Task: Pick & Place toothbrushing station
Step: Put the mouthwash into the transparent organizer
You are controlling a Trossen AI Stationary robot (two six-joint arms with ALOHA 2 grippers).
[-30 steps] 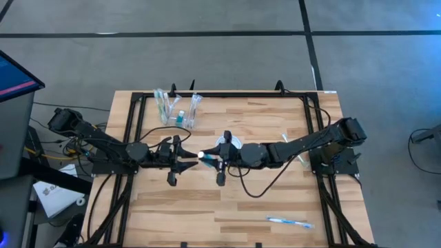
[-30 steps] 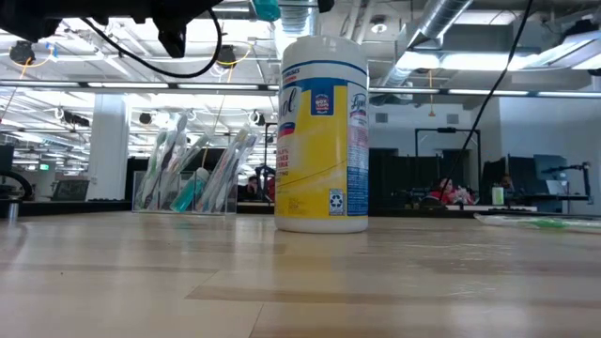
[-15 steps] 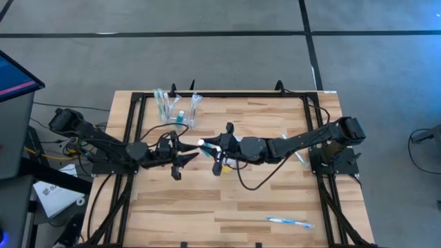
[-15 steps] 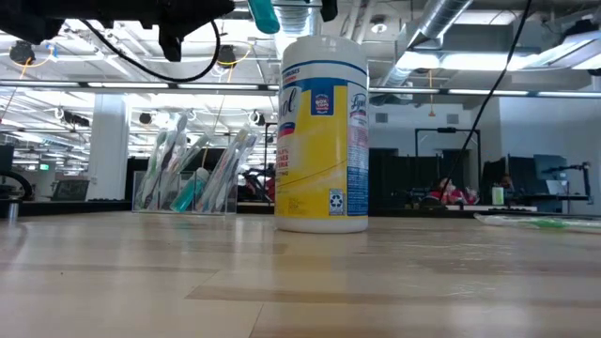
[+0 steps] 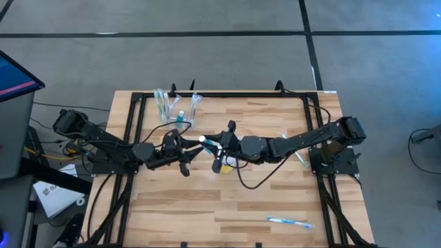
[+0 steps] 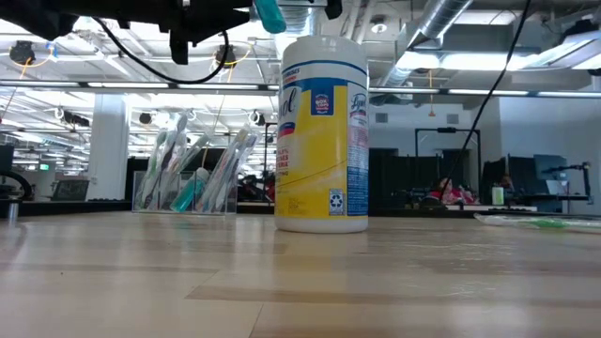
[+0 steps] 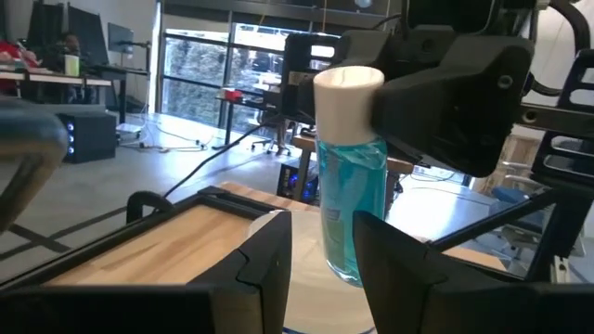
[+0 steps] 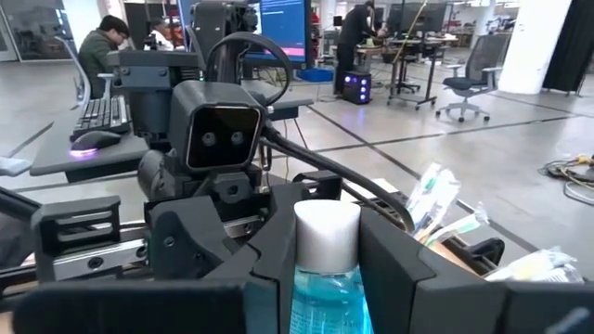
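Observation:
A small bottle of teal liquid with a white cap hangs in the air over the middle of the table, with my right gripper shut on it. My left gripper is open and points at the bottle from the table's left. Its fingertips stand on either side of the bottle's lower end; whether they touch it I cannot tell. The toothbrushing station, a clear stand holding toothbrushes, rests on the table at the far left. My right gripper pinches the bottle's upper body, just under the cap, between its two fingers. The fingers lie level and come from the table's right. The bottle stays about upright, cap up, lifted clear above the tub.
A round yellow-banded wipes tub stands mid-table, below the two grippers. A packaged toothbrush lies near the front right corner. A black frame runs round the table's far and side edges.
My left gripper has moved toward the table's right and far side, closing on the bottle, and has swung round to face it. My right gripper has turned and carried the bottle a little toward the far edge; the bottle stays lifted.

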